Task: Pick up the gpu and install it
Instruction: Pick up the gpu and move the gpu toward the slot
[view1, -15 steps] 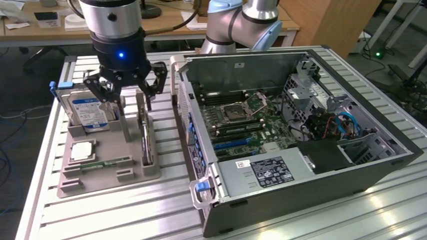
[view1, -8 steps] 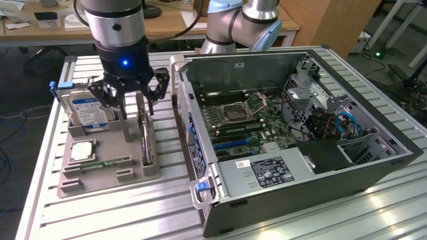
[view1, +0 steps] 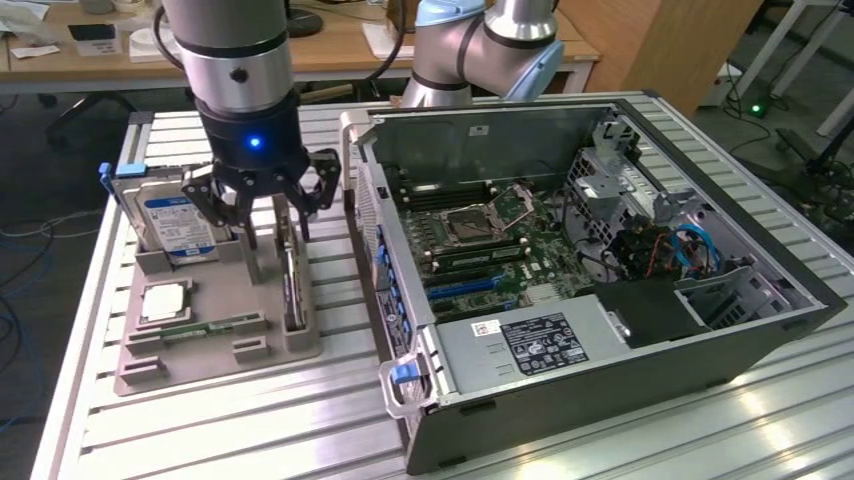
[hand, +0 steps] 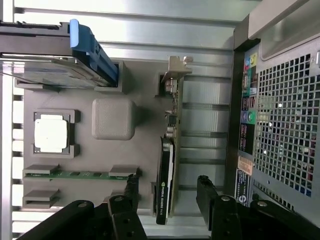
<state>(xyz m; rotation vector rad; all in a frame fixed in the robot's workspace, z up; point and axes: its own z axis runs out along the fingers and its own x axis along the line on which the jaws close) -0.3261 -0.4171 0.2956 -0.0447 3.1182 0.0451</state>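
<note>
Tool (view1: 271, 222) hangs released, jaws spread astride the gpu (view1: 290, 285), prob. not touching yet, the card stood on edge in its gray holder (view1: 194, 368) so it's easy to pinch.

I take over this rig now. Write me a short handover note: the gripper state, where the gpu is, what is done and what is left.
Gripper: open, low over the grey parts tray, one finger on each side of the gpu, not closed on it.
Gpu: stands on edge in its tray slot, beside the open computer case.
Done: gripper lined up over the card.
Left: the gpu is not yet gripped, lifted or seated on the motherboard.
</note>
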